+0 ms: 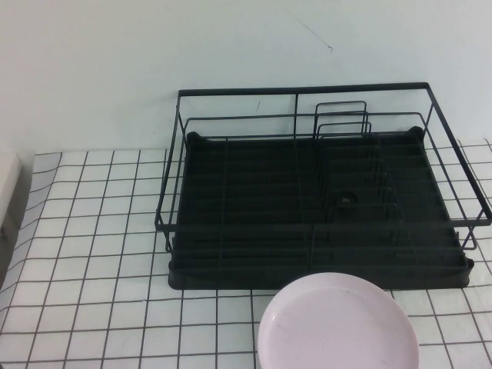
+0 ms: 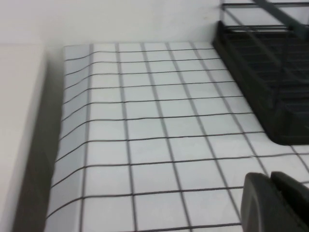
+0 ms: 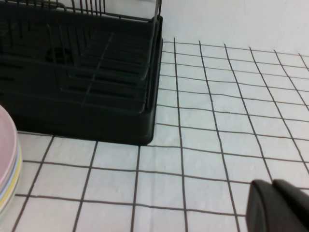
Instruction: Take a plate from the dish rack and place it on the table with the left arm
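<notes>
A large black wire dish rack with a ribbed black drip tray is seen standing on the white, black-gridded table, against a pale wall. No plate is held in its upright wire slots. The pale pink plate is found on the table just in front of the rack's near edge, toward the robot's right. In the right wrist view, its edge is shown resting on top of other pale plates.

Neither arm is visible from the high camera. The left claw is seen only as a dark tip above bare table beside the rack. The right claw appears likewise. Both are clenched, with nothing held.
</notes>
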Available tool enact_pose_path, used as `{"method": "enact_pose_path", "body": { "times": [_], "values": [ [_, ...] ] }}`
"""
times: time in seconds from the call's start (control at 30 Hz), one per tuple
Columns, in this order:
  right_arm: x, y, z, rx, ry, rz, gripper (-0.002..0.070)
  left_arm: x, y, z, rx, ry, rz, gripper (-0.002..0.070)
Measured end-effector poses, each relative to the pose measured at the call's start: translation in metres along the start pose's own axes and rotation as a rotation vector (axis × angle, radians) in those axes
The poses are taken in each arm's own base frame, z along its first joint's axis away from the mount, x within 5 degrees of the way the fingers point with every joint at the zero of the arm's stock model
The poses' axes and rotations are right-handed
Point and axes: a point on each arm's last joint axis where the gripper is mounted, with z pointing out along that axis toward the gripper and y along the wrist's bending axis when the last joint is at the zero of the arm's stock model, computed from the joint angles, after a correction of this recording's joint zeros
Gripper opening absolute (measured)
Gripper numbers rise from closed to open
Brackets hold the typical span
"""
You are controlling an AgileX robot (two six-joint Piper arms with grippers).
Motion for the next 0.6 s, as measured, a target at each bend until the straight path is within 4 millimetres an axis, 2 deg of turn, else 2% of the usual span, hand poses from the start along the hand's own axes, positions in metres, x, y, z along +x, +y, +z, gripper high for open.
{"method": "enact_pose_path", "body": {
  "times": [0.17, 0.6],
  "values": [
    [0.0000, 0.0000, 0.0000, 0.000, 0.000, 0.000, -0.0004, -0.0004, 0.0058, -0.0002, -0.063, -0.005, -0.037, -0.0002],
    [0.0000, 0.0000, 0.0000, 0.000, 0.000, 0.000, -0.0004, -0.0002, 0.0062, -0.0002, -0.071, -0.005, -0.055, -0.0002]
  ]
}}
